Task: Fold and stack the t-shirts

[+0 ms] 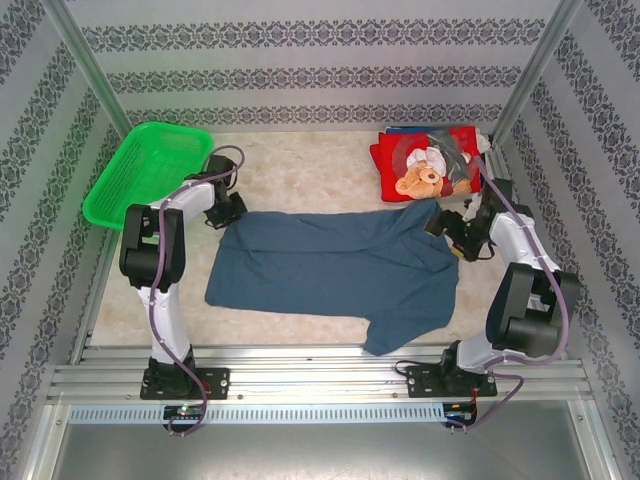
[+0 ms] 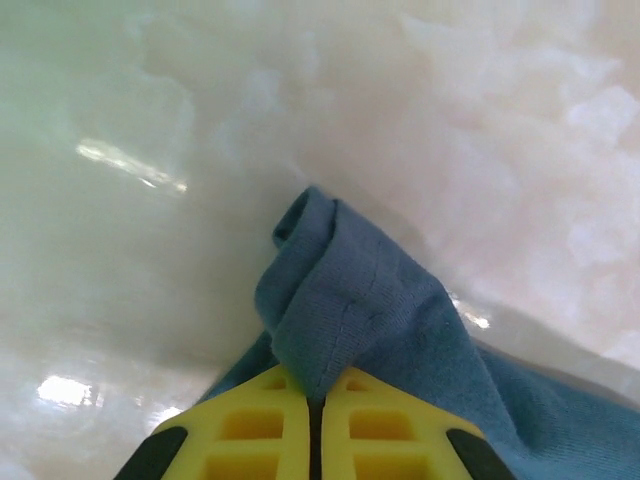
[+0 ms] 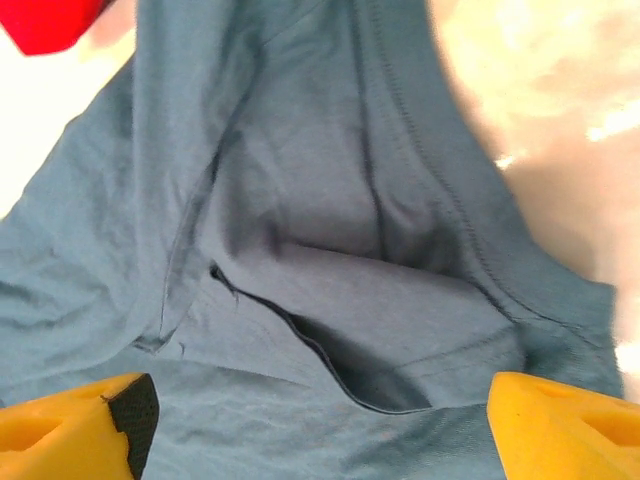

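The slate-blue t-shirt (image 1: 330, 265) lies spread lengthwise left to right across the table (image 1: 300, 180), its far-left corner pinched in the closed left gripper (image 2: 315, 400), while the right gripper (image 3: 318, 410) hangs wide open just above the opposite far corner, holding nothing.

1. The top view looks down from above and behind the arm bases, facing the far wall, and takes in the whole worktop (image 1: 300, 170).
2. The left wrist view sits very near, looking past its yellow jaws at a fold of the blue shirt (image 2: 350, 300).
3. The right wrist view hangs close over the same shirt, a red shirt (image 3: 45, 20) at its top left corner.
4. All three share the blue shirt.
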You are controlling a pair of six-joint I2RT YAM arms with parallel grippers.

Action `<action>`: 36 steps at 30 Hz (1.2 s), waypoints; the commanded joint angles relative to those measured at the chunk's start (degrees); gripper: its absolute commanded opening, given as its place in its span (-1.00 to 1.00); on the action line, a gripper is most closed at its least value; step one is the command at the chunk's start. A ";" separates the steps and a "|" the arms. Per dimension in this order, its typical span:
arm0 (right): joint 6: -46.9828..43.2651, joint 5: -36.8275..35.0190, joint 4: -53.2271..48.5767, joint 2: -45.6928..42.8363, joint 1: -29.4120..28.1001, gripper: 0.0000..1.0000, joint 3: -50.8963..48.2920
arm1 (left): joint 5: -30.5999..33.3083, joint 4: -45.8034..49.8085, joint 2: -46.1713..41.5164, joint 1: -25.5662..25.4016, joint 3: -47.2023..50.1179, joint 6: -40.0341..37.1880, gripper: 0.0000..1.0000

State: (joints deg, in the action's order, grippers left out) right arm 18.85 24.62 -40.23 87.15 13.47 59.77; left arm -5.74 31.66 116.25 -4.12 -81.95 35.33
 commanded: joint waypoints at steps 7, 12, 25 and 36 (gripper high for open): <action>-4.40 -2.44 -1.69 6.51 -9.63 0.50 6.37 | 2.49 3.69 -4.83 4.82 3.00 0.49 -0.91; -5.77 -2.30 -0.86 9.88 -14.30 0.26 9.78 | 2.41 3.52 -5.49 4.82 4.90 0.96 -0.82; -8.18 -4.85 -0.87 18.49 -21.79 -0.18 13.47 | 1.58 2.46 -11.59 5.26 5.62 2.12 0.25; -9.84 -9.00 -0.47 21.80 -23.80 -0.22 15.20 | -2.19 -0.14 -17.46 3.68 5.55 3.47 0.30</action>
State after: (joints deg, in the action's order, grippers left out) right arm 10.46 16.88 -40.40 107.79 -9.37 73.47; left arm -6.83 32.84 100.92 0.32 -76.40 37.82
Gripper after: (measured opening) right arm 0.394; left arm 0.647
